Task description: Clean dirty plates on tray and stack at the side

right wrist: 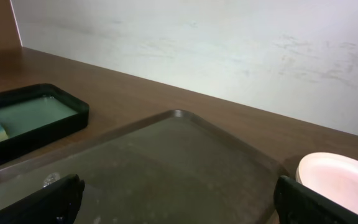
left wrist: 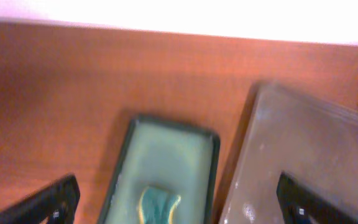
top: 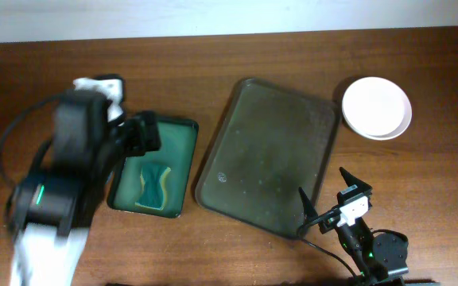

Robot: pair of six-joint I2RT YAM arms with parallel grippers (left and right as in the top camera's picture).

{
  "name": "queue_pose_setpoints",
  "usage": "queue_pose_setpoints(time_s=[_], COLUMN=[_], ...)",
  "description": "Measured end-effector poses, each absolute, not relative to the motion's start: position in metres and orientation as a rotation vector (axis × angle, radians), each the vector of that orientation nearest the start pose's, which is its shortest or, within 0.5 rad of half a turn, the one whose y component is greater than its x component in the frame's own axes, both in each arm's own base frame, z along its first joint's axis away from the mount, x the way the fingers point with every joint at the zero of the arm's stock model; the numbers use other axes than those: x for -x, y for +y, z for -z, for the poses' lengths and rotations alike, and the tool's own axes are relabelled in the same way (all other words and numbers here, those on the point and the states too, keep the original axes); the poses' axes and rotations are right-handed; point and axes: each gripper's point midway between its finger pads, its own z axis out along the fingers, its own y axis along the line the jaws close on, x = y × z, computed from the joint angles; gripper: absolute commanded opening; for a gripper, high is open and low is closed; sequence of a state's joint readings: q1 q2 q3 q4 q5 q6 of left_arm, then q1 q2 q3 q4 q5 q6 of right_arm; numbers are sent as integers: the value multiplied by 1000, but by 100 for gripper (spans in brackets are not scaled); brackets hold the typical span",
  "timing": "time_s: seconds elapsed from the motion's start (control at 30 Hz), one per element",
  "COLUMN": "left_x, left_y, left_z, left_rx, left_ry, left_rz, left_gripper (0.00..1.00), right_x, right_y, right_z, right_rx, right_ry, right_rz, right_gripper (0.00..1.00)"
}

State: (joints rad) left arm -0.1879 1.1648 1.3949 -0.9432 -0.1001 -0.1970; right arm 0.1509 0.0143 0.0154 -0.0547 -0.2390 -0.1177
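Left gripper (left wrist: 177, 186) spread wide, holding nothing, above the small green tray (top: 180, 135) with its sponge (top: 155, 183); right gripper (top: 322, 183) likewise wide apart over the near right corner of the dark tray (top: 269, 135); white plates (top: 377, 107) on the table (top: 213, 56) just beside that tray's far right corner.

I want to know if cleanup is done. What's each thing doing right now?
tray: no plates in it.
plates: on the table beside the tray, top clean.
green tray: holds the sponge.
sponge: lying flat.
left gripper: open, empty.
right gripper: open, empty.
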Motion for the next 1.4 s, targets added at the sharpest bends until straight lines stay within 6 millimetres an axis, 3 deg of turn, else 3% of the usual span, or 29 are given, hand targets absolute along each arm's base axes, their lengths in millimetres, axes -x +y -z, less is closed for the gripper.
queue_pose_setpoints(time_s=[0.03,0.07,0.1,0.13,0.23,0.4,0.53,1.4], left_x=[-310,-295,-285,-276,-246,-234,-245,-245], left_y=[-37,-28,-19,-11,12,16,15,15], left_z=[-330,-337,-330,-317,-244,-193,-160,-159], left_rx=[81,108,136,159,234,234,223,223], left_ry=[2155,2059,1996,1950,1839,1679,1633,1635], left_rz=[103,105,100,91,57,76,87,87], left_gripper=[99,99,99,99,99,99,100,99], right_x=[-233,-233,-233,-233,-233,-233,-233,-233], right_y=[77,77,77,76,76,76,76,76], right_z=[-164,-164,-165,-165,-165,-164,-164,-164], right_rx=[399,399,398,398,396,396,396,396], right_ry=[1578,1578,1577,1576,1577,1578,1578,1578], right_rz=[-220,-220,-220,-219,-217,-217,-217,-217], right_gripper=[98,98,98,98,98,98,98,98])
